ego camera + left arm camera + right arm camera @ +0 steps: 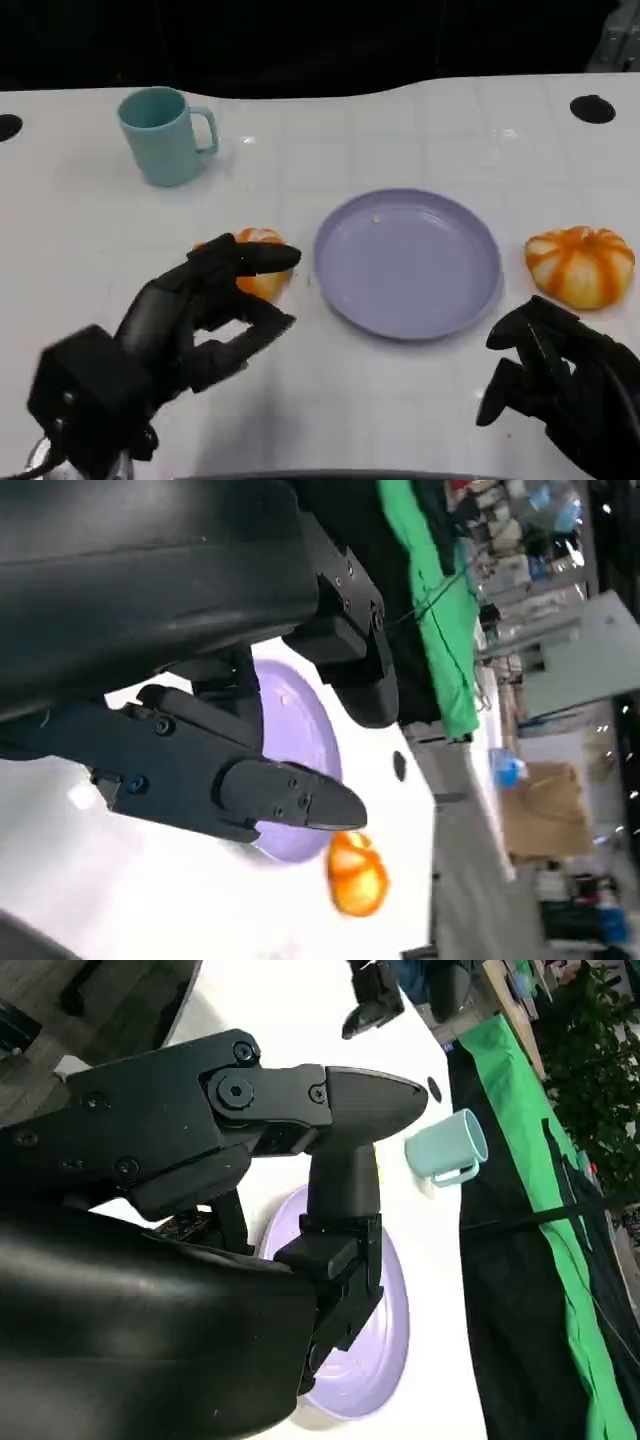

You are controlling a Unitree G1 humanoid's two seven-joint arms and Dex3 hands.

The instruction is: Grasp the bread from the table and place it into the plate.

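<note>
Orange-and-white crust marks the bread (262,278) I am after: it lies on the white table (420,400) at nine o'clock of the lilac plate (408,262), just beside its rim but not on it. My left hand (205,310) hovers over it from the seven o'clock side, fingers spread and holding nothing; one upper finger lies across the top of the bun and a lower finger reaches beneath and in front of it. Whether any finger touches the crust I cannot tell.

I judge this to be the reach-and-enclose step, with the grasp not yet made. The next move calls for lowering the hand so the fingers bracket the bun on both sides, then closing gently, since a soft bun will squash or roll toward the plate if pushed.

A second bun (580,264) sits at three o'clock of the plate, well apart from the first. My right hand (560,385) hovers still above the table at five o'clock of the plate, fingers loosely curled, gripping nothing. A teal mug (163,135) stands at eleven o'clock, far from the work.
</note>
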